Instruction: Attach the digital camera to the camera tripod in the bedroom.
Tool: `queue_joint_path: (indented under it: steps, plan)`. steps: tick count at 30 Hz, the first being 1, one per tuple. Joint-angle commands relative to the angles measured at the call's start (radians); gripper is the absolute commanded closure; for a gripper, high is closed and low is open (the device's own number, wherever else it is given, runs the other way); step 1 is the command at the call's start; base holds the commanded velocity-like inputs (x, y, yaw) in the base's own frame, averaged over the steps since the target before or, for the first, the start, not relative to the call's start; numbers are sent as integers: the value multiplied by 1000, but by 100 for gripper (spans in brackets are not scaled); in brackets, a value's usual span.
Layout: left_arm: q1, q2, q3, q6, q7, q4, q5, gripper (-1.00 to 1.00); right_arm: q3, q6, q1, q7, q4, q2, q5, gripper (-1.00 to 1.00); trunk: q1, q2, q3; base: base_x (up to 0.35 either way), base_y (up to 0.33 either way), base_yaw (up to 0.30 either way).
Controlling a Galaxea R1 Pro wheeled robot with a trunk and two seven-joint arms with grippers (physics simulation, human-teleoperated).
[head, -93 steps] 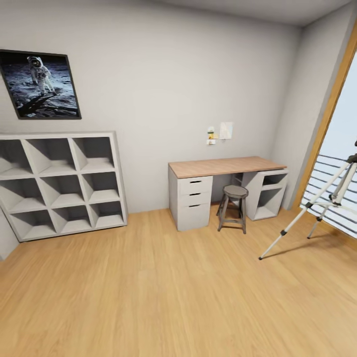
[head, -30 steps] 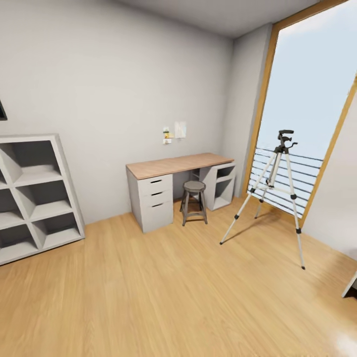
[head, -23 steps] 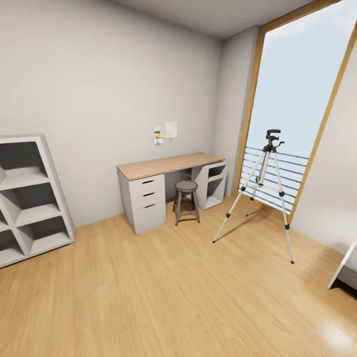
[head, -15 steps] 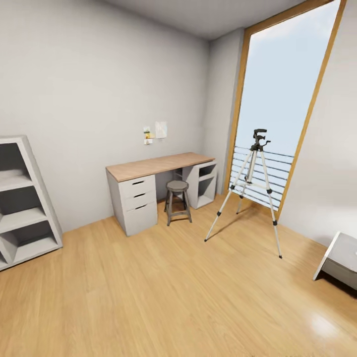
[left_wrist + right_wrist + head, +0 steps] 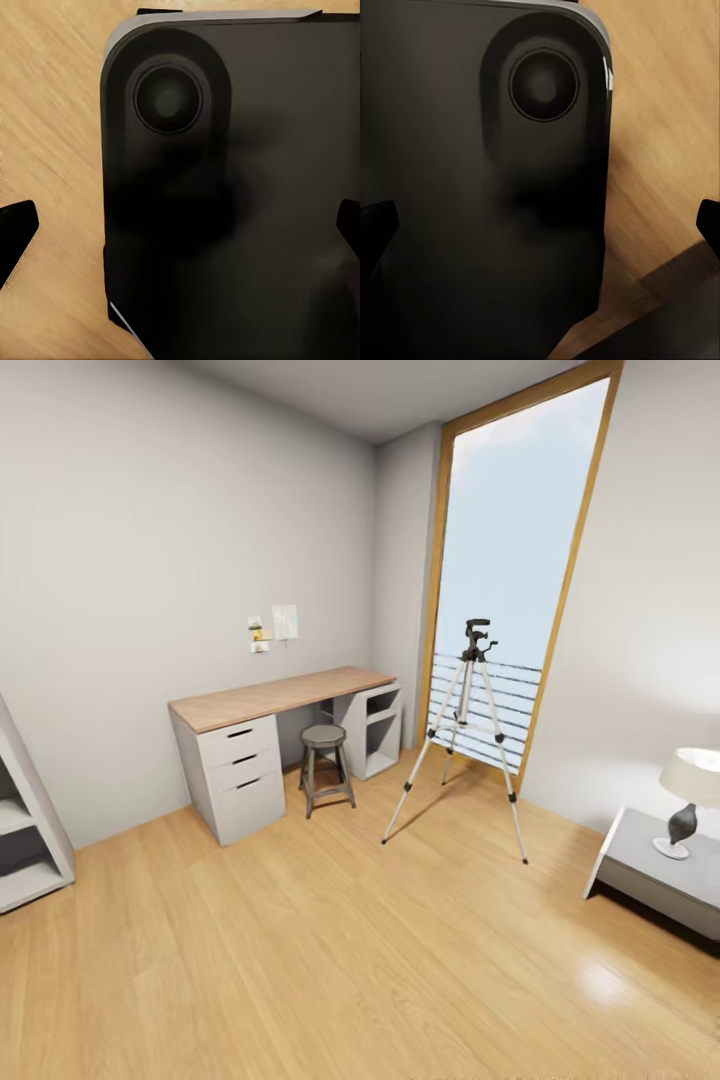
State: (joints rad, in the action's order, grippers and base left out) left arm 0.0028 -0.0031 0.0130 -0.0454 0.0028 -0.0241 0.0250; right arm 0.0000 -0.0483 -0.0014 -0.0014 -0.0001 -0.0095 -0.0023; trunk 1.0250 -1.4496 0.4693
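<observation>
The camera tripod (image 5: 475,642) stands on the wood floor in front of the tall window, right of the picture's middle in the head view. Its three silver legs are spread and its black head is bare. The digital camera is out of view. In the left wrist view my left gripper (image 5: 180,229) is open, with its dark fingertips (image 5: 16,225) at the frame's edges and a black part of my own body behind them. My right gripper (image 5: 540,225) is open in the same way over that black body and the floor.
A grey desk with a wood top (image 5: 270,698) and a round stool (image 5: 324,738) stand against the back wall. A shelf unit's edge (image 5: 25,830) is at the left. A low grey nightstand (image 5: 650,860) with a lamp (image 5: 690,780) is at the right. Open floor lies between me and the tripod.
The head view has swung to the right, so the tripod now sits nearer the picture's middle. The poster and most of the shelf have left the picture; the nightstand and lamp have come in.
</observation>
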Motion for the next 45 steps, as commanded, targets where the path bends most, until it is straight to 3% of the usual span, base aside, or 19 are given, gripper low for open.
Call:
queue_joint_path:
  steps: [1, 9, 16, 24, 45]
  plan:
    - [0, 0, 1, -2, 0, -1, 3, -100, 1, -3, 0, 0, 0, 0, 1, -100, 0, 0, 1, 0, 0, -245]
    - [0, 0, 1, -2, 0, 0, 12, -100, 1, -3, 0, 0, 1, 1, 2, -100, 0, 0, 1, 0, 0, -245]
    - [0, 0, 0, -2, -1, -1, 45, -100, 3, -2, 0, 0, 0, 2, 4, -100, 0, 0, 1, 0, 0, -245]
    - [0, 0, -1, -2, -1, 0, 50, -100, 3, -2, 0, 0, 0, 2, 4, -100, 0, 0, 1, 0, 0, -202]
    - [0, 0, -1, -1, -1, 0, 50, -100, 6, -1, 0, 0, 0, -1, 8, -100, 0, 0, 1, 0, 0, -27]
